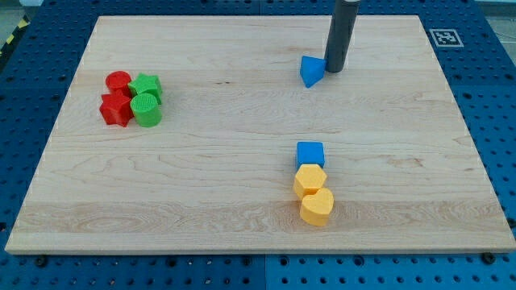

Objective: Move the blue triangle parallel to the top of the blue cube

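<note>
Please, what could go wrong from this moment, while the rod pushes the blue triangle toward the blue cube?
1. My tip touches the blue triangle at its right side, off-centre, so the triangle may rotate or slip away instead of travelling straight.
2. The blue cube sits against the yellow hexagon, with the yellow heart below the hexagon; a push carried too far down could knock that column out of place.
</note>
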Tool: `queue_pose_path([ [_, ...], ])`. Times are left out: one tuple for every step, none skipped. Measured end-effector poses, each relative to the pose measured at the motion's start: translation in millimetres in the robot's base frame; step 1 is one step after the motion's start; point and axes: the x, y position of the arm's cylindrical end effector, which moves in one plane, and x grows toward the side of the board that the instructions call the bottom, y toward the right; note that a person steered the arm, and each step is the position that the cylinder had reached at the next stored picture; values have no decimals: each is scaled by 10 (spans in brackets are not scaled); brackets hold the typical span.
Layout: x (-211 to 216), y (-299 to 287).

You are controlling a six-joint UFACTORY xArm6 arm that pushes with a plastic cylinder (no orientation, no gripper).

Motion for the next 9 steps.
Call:
queue_pose_path([
  [-35, -81],
  [-82, -195],
  [22, -414],
  [42, -523],
  [54, -572],
  [54, -573],
  [16, -743],
  [13, -829],
  [268, -828],
])
